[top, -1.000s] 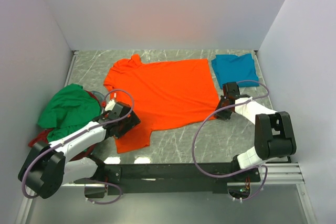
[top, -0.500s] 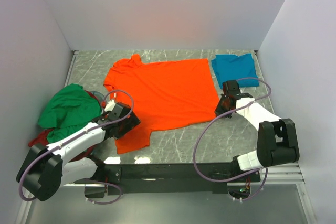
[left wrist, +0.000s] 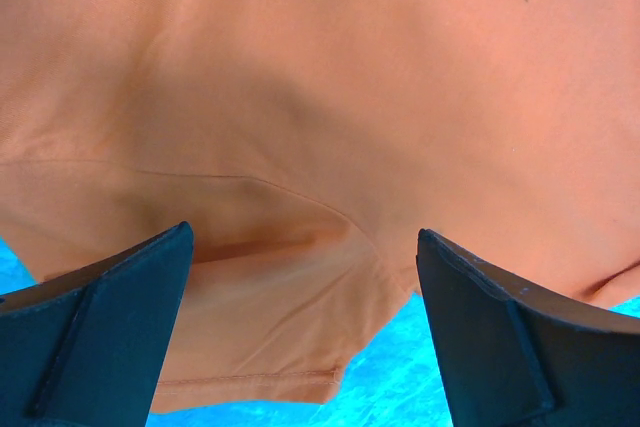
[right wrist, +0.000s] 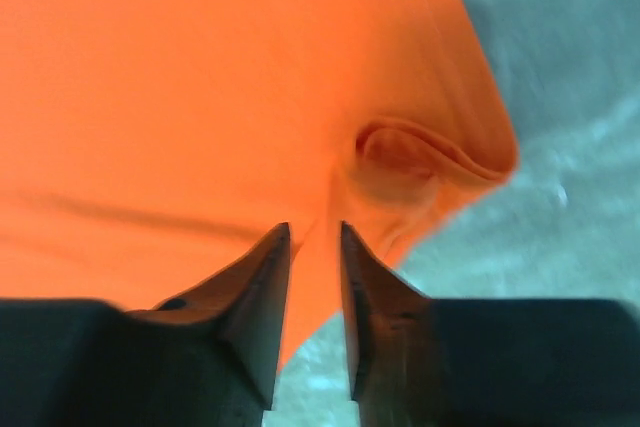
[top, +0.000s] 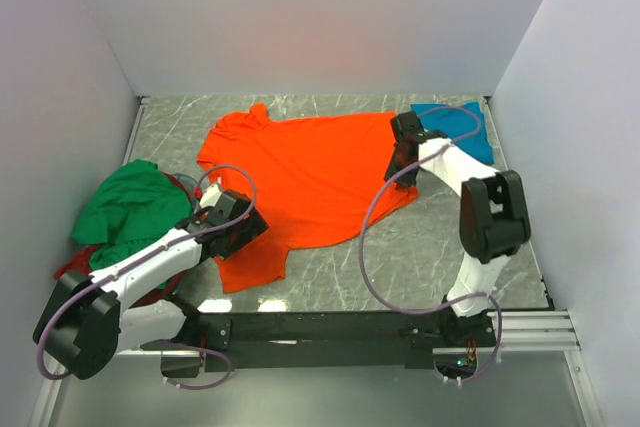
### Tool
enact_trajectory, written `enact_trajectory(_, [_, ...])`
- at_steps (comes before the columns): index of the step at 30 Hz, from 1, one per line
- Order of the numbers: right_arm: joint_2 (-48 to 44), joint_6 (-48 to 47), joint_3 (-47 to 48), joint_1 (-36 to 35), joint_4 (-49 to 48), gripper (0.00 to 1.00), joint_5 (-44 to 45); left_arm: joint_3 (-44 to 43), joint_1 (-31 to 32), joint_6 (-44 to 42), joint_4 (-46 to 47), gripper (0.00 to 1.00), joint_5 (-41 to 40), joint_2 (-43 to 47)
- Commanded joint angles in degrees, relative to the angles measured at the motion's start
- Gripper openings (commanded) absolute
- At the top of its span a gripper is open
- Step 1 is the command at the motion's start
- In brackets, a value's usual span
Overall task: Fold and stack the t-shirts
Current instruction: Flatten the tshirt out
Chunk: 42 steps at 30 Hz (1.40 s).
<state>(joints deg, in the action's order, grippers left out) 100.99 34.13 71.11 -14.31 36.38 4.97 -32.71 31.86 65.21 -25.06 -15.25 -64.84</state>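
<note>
Fingers of the left hand [left wrist: 303,237] stand spread to their widest, holding nothing, low over the near sleeve of the bright orange short-sleeved cloth t-shirt [top: 300,172], whose stitched hem edge lies just beneath them. The right hand [right wrist: 315,232] sits at the shirt's far right edge, its fingers a narrow slit apart with orange cloth showing between them; I cannot tell whether they pinch it. A curled corner lies just ahead to its right. Bare grey marbled surface [top: 400,257] opens nearward. The teal blue t-shirt [top: 465,125] lies just right.

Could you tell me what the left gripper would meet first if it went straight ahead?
Most likely the orange shirt: the open left gripper points straight at it, though the distance is unclear.
</note>
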Motion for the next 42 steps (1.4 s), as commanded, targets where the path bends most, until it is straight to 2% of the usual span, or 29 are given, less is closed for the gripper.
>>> enact_trajectory(1, [4.47, 0.59, 7.80, -1.68, 4.48, 0.35, 3.46, -1.83, 0.22, -0.70, -0.52, 1.00, -1.89, -0.46])
enact_trajectory(5, [4.57, -0.03, 10.63, -1.87, 4.58, 0.54, 4.08, -2.18, 0.22, -0.70, -0.52, 0.99, -2.16, -1.60])
enact_trajectory(9, [-1.48, -1.17, 6.33, -1.43, 3.08, 0.61, 5.75, -1.83, 0.22, -0.70, 0.18, 1.00, -1.55, -2.57])
enact_trajectory(14, [-5.36, -2.75, -1.92, 2.26, -0.87, 0.61, 3.29, -1.57, 0.22, -0.87, 1.06, 0.99, -1.19, -3.63])
enact_trajectory(21, [-3.35, -5.48, -2.47, 3.85, -3.51, 0.50, -0.40, -1.22, 0.22, -0.87, 1.77, 0.99, -0.75, -4.24])
enact_trajectory(34, [4.13, -5.39, 1.22, 4.55, -2.72, 0.42, 0.48, -0.51, 0.14, -0.26, 0.98, 0.99, -1.63, -3.54])
enact_trajectory(37, [3.60, -5.30, 0.61, 4.55, -3.42, 0.32, 0.30, -0.43, 0.22, -0.26, 1.15, 0.99, -1.45, -3.63])
enact_trajectory(39, [2.99, -5.13, 0.26, 4.46, -3.60, 0.22, 0.13, -0.51, 0.22, -0.26, 1.07, 1.00, -1.45, -3.72])
enact_trajectory(42, [1.76, -4.51, 0.08, 4.46, -2.81, 0.17, 1.79, -0.60, 0.22, -0.26, 0.98, 1.00, -1.45, -3.89])
